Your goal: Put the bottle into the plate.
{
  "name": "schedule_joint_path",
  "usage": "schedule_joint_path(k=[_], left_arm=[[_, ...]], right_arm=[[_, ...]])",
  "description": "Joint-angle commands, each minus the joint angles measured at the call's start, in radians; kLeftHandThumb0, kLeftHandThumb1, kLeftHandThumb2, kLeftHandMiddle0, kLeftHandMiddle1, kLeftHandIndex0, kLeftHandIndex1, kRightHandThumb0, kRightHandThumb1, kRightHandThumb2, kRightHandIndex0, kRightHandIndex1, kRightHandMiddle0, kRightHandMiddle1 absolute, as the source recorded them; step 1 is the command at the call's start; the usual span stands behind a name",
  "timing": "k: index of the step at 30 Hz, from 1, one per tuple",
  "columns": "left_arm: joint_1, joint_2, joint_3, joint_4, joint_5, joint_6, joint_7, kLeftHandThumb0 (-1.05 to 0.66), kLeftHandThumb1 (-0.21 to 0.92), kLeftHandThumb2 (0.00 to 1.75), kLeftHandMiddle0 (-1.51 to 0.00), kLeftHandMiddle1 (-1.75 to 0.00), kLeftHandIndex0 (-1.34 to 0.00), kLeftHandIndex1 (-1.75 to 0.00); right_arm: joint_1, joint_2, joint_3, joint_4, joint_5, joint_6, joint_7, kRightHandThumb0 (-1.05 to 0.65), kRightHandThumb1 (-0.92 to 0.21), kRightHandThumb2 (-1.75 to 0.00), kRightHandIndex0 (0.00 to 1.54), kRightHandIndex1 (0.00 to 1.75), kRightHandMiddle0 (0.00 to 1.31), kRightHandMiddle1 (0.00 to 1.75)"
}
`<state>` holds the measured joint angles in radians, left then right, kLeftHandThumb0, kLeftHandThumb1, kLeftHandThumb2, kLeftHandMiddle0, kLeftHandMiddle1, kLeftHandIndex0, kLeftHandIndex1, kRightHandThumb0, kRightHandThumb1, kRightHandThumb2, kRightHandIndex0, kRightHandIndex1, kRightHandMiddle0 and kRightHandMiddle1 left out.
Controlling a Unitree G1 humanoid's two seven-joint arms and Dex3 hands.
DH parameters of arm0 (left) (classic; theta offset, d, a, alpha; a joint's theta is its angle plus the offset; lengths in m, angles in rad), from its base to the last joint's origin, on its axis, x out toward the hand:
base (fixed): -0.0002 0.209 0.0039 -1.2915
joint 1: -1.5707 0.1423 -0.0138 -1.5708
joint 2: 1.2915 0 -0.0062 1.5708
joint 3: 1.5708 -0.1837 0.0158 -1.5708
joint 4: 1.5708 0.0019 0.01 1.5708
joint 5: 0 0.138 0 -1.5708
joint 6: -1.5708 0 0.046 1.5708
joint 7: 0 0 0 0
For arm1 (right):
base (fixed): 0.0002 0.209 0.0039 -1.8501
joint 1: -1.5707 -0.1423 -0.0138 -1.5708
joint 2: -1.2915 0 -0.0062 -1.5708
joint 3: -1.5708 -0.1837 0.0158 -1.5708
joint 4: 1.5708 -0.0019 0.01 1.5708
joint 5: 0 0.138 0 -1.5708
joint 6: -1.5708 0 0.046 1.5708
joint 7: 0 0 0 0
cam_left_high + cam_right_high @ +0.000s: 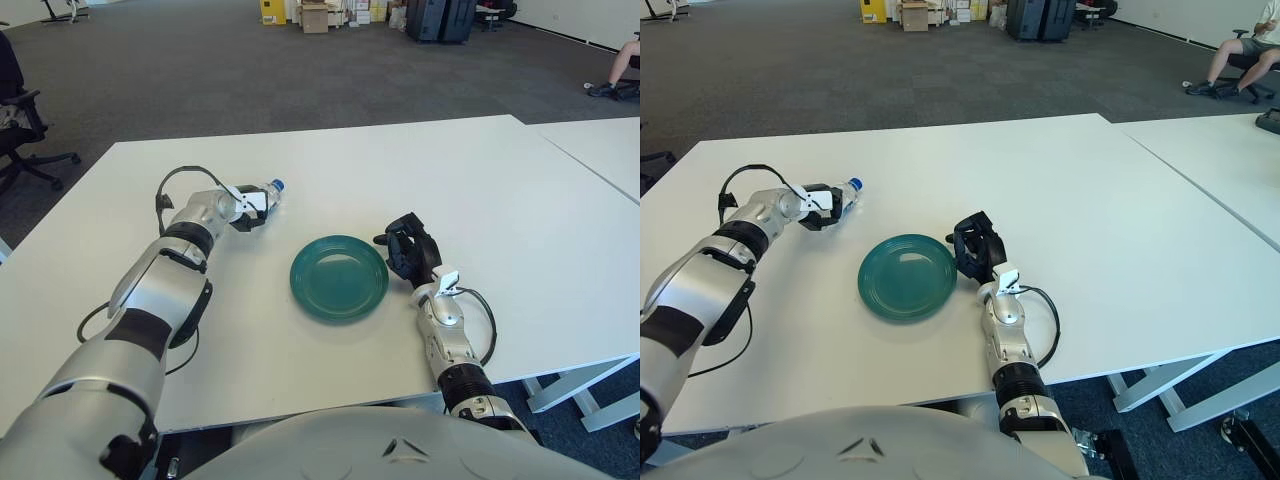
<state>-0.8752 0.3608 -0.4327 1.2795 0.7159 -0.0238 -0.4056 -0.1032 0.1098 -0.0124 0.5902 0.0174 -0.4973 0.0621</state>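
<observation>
A clear plastic bottle (pixel 268 192) with a blue cap lies on its side on the white table, left of and behind the green plate (pixel 339 278). My left hand (pixel 247 210) is at the bottle, its fingers closed around the bottle's body; the cap end sticks out to the right. The bottle also shows in the right eye view (pixel 845 190). My right hand (pixel 408 247) shows just right of the plate's rim, fingers curled, holding nothing.
The white table (pixel 480 190) stretches wide behind and to the right of the plate. A second table (pixel 605 150) adjoins at the right. Office chairs (pixel 20 130) stand at the far left; boxes line the far wall.
</observation>
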Motion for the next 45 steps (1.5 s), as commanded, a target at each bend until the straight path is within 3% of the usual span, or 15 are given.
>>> schedule_joint_path(k=[1, 8, 13, 22, 35, 41, 45], left_arm=[[0.223, -0.044, -0.091, 0.041, -0.011, -0.184, -0.433, -0.36, 0.92, 0.51, -0.55, -0.78, -0.22, -1.73], [0.168, -0.03, -0.063, 0.018, -0.062, -0.244, -0.42, -0.37, 0.81, 0.64, -0.56, -0.74, -0.3, -1.71], [0.135, 0.007, -0.064, 0.019, -0.065, -0.339, -0.283, -0.39, 0.67, 0.86, -0.53, -0.72, -0.36, -1.74], [-0.003, 0.033, -0.05, 0.039, -0.077, -0.29, -0.164, -0.4, 0.6, 0.94, -0.44, -0.64, -0.39, -1.75], [-0.189, 0.059, -0.016, 0.049, -0.092, -0.237, 0.038, -0.4, 0.63, 0.89, -0.38, -0.59, -0.38, -1.73], [-0.24, 0.047, -0.007, 0.065, -0.092, -0.18, 0.101, -0.38, 0.74, 0.71, -0.37, -0.55, -0.35, -1.69], [-0.237, 0.031, 0.009, 0.066, -0.099, -0.147, 0.183, -0.36, 0.87, 0.52, -0.37, -0.56, -0.29, -1.68]], right_arm=[[0.046, 0.003, 0.016, 0.088, -0.015, 0.066, -0.002, -0.37, -0.75, -0.76, 0.39, 1.22, 0.29, 1.75], [0.033, 0.003, 0.014, 0.104, -0.013, 0.066, -0.001, -0.37, -0.75, -0.76, 0.39, 1.22, 0.29, 1.75], [0.018, 0.001, 0.012, 0.122, -0.012, 0.064, -0.001, -0.37, -0.75, -0.76, 0.39, 1.22, 0.29, 1.75], [-0.001, -0.007, 0.013, 0.149, -0.011, 0.054, -0.001, -0.37, -0.76, -0.74, 0.38, 1.21, 0.28, 1.75], [-0.017, -0.007, 0.008, 0.16, -0.007, 0.049, -0.007, -0.37, -0.77, -0.73, 0.4, 1.2, 0.28, 1.75], [-0.026, -0.008, 0.007, 0.165, -0.01, 0.057, -0.015, -0.37, -0.75, -0.76, 0.42, 1.2, 0.29, 1.75], [-0.028, -0.004, 0.003, 0.168, -0.003, 0.06, -0.02, -0.37, -0.74, -0.76, 0.42, 1.19, 0.3, 1.75]])
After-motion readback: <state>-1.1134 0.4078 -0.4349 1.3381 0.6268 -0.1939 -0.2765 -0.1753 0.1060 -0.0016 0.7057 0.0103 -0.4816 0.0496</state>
